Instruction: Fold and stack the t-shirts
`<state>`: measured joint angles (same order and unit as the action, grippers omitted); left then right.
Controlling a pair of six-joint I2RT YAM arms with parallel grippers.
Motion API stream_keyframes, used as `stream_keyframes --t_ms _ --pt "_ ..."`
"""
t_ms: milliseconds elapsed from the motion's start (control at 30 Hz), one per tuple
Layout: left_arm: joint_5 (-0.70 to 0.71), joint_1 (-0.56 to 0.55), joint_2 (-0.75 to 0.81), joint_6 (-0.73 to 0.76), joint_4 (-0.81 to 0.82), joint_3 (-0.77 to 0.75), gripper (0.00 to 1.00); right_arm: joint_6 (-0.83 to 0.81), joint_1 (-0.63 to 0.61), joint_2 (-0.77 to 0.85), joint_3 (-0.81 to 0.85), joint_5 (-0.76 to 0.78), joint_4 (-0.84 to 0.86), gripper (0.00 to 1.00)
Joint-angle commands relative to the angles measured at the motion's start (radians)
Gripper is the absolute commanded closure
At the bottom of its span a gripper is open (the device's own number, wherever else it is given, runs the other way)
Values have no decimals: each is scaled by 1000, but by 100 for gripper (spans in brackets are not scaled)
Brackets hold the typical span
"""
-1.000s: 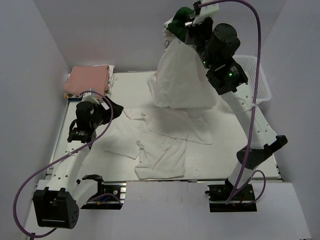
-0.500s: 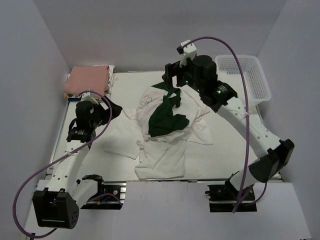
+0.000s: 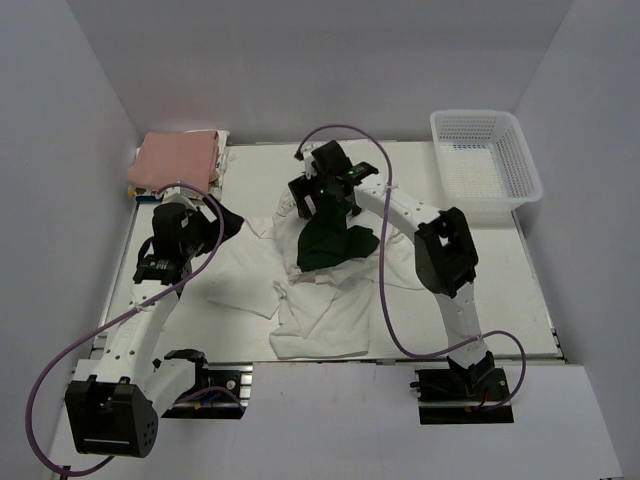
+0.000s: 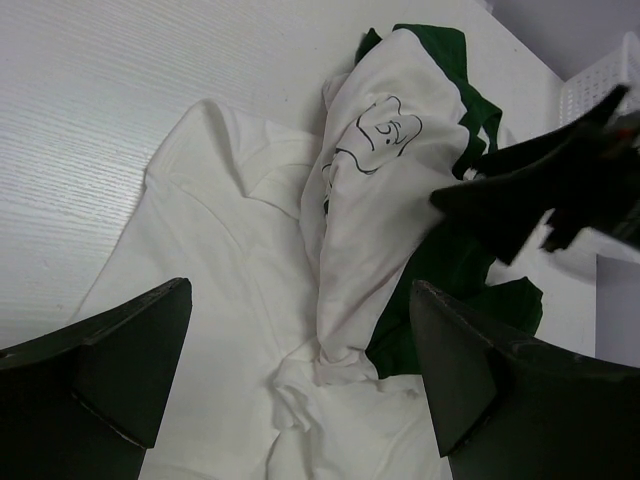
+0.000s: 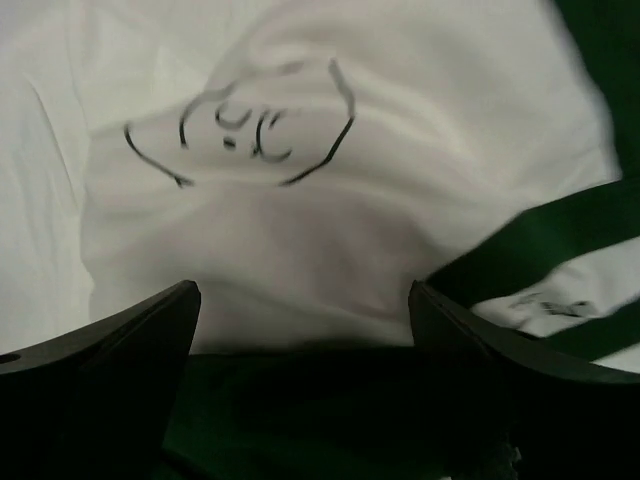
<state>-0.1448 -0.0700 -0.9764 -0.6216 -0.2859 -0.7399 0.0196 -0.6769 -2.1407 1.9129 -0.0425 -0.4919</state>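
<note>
Top external: t-shirts [image 3: 320,295] mid-table, open tabletop [image 3: 500,270] toward basket [image 3: 470,115], right jaws spread.

We see both arms built of white tubular links joined by bulky black motor housings: the left arm [image 3: 140,322] ends in a black boxy block [image 3: 108,418] at seven o'clock of the overhead view, the right arm [image 3: 400,207] in a black bracket [image 3: 452,385] at five o'clock. A purple cable [image 3: 345,127] loops along each, and a small green light [image 3: 352,173] glows on the right arm. The left pincer [image 4: 300,287] and right pincer [image 5: 305,287] each carry two matte black wedge-shaped fingers.
</note>
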Motion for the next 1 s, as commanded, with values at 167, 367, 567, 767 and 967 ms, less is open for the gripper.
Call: stream_keyframes --t_ms 167,367,567,767,967 --pt "1 -2 -22 -3 1 -15 0 3 -72 -99 11 -109 10 32" --pt "-9 -2 -42 -3 1 -24 0 -3 -92 14 34 107 91 100" --pt "-18 -2 -42 -3 1 -24 0 -61 -76 233 161 320 171 100" --pt "-27 -2 -42 -3 10 -24 0 -109 -67 416 144 392 313 100" --pt "-27 -2 -51 -3 1 -42 0 -253 -10 470 187 695 514 100"
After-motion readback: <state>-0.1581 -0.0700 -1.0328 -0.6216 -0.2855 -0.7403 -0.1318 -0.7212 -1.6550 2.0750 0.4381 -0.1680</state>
